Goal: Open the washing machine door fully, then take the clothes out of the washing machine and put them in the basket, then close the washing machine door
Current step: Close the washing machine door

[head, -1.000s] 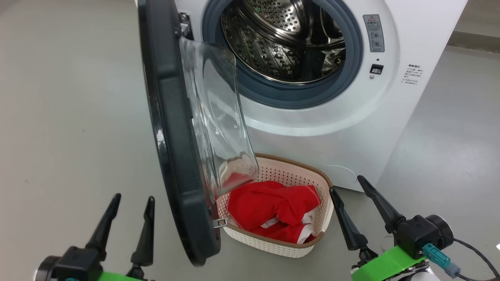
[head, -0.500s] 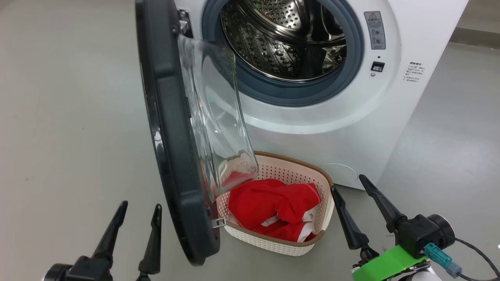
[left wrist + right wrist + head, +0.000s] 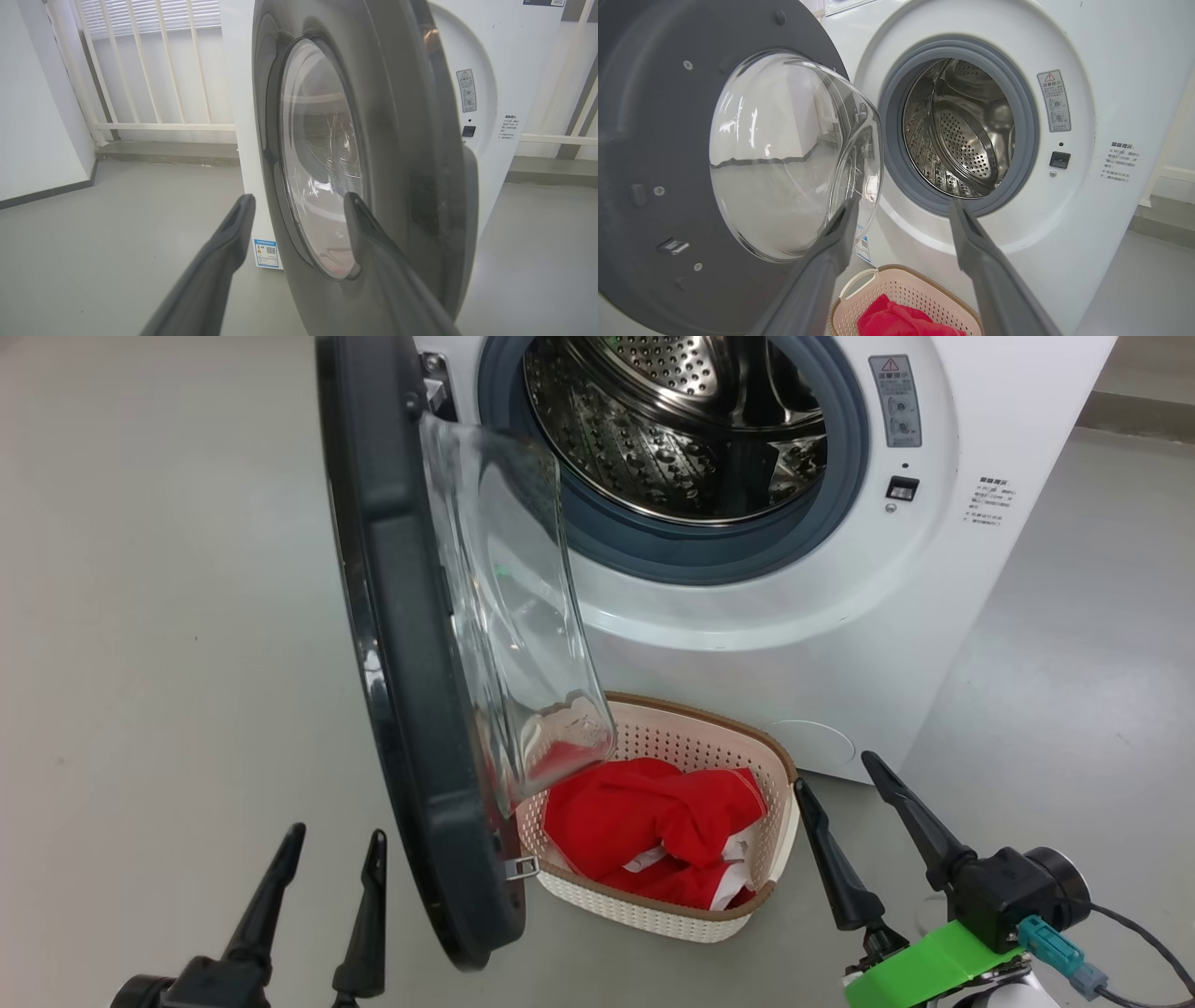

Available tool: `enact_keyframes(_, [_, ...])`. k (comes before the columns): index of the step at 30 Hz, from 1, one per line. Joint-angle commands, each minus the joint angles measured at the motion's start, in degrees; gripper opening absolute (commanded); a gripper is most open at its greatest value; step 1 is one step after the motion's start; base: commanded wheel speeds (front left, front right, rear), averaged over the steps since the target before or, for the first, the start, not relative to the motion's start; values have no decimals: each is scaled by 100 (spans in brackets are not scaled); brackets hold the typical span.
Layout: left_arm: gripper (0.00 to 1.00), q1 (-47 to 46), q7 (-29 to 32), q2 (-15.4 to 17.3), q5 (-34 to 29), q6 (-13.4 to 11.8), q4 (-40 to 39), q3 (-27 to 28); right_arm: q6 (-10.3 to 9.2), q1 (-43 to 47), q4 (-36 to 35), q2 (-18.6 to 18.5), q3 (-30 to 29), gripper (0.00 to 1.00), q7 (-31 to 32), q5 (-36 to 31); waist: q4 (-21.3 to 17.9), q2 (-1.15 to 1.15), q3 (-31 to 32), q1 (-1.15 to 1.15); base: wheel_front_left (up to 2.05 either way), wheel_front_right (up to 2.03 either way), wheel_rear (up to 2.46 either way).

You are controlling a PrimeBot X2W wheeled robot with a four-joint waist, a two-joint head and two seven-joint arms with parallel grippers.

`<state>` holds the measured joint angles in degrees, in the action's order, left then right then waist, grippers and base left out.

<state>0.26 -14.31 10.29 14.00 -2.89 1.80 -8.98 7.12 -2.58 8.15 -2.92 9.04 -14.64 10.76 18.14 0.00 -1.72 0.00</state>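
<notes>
The white washing machine [image 3: 934, 569] stands ahead, its steel drum [image 3: 672, 429] bare inside. The washing machine door [image 3: 401, 616] hangs open, seen edge-on, with its glass bowl [image 3: 504, 616] bulging over the basket [image 3: 695, 714]. The red clothes [image 3: 653, 821] lie in that cream basket on the floor in front of the machine. My left gripper [image 3: 338, 833] is open, left of the door's outer face [image 3: 402, 140] and apart from it. My right gripper [image 3: 835, 771] is open just right of the basket, holding nothing. In the right wrist view it [image 3: 903, 201] points at the drum [image 3: 966, 135] above the basket [image 3: 920, 291].
Grey floor [image 3: 168, 616] spreads to the left and right of the machine. A white railing [image 3: 154, 70] and a wall stand behind it. A blue label sticker [image 3: 266, 252] is low on the machine's front, and a door latch [image 3: 523, 868] juts from the door's lower edge.
My left gripper has sunk lower and slightly right in the head view. That view has shifted a little. Door, basket, clothes and right gripper stay as they were.
</notes>
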Motion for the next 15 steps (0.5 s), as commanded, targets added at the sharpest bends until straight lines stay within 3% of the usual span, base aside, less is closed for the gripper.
enact_keyframes(1, [100, -106, -69, 57, -88, 64, -121, 247, 36, -193, -170, 4, 100, 100, -36, 35, -2, 0, -2, 0, 0, 0, 0])
enact_keyframes(13, [100, -116, -69, -74, -133, 39, 0, 348, 36, -201, -179, 4, 95, 100, -36, 72, 24, 0, -17, 0, 0, 0, 0])
enact_keyframes(14, [35, -114, -69, -129, -44, -5, 19, 426, 36, -202, -179, 4, 95, 100, -36, 74, 25, 0, -20, 0, 0, 0, 0])
enact_keyframes(15, [14, -122, -69, -185, 74, -19, 24, 503, 36, -204, -181, 4, 97, 100, -36, 76, 25, 0, -24, 0, 0, 0, 0])
